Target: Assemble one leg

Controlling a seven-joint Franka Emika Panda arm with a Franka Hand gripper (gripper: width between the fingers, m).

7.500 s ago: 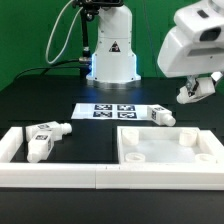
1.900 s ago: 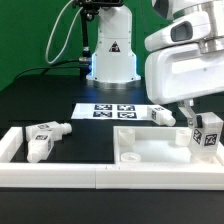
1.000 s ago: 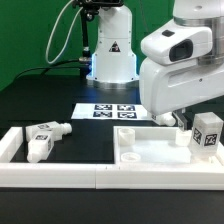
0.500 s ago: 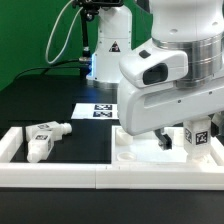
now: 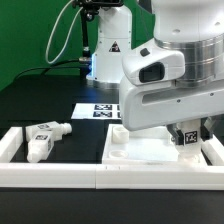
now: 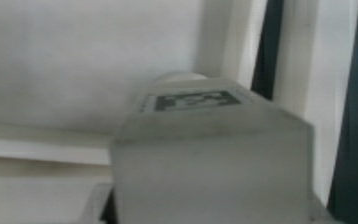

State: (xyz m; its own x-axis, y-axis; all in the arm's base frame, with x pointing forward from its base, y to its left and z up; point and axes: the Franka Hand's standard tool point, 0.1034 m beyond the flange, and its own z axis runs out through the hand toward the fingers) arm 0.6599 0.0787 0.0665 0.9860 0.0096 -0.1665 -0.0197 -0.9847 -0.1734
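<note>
My gripper [image 5: 191, 127] is shut on a white leg [image 5: 190, 136] with a black-and-white tag on its side. It holds the leg upright over the right part of the white tabletop [image 5: 140, 152], low above its surface. My arm's big white body hides only the back right part of that tabletop. In the wrist view the held leg [image 6: 204, 150] fills the middle, its tagged end pointing away, with the pale tabletop [image 6: 69, 70] behind it. My fingertips show there at the bottom, on either side of the leg. Two more legs [image 5: 41, 138] lie side by side at the exterior view's left.
The marker board [image 5: 103, 110] lies on the black table behind the tabletop. A low white rim [image 5: 60, 176] runs along the front and turns up at the left end [image 5: 8, 143]. The robot base [image 5: 108, 55] stands at the back.
My arm has swung from the right toward the camera and come down with the leg, which now hangs lower over the tabletop. The tabletop's left edge sits a little further left.
</note>
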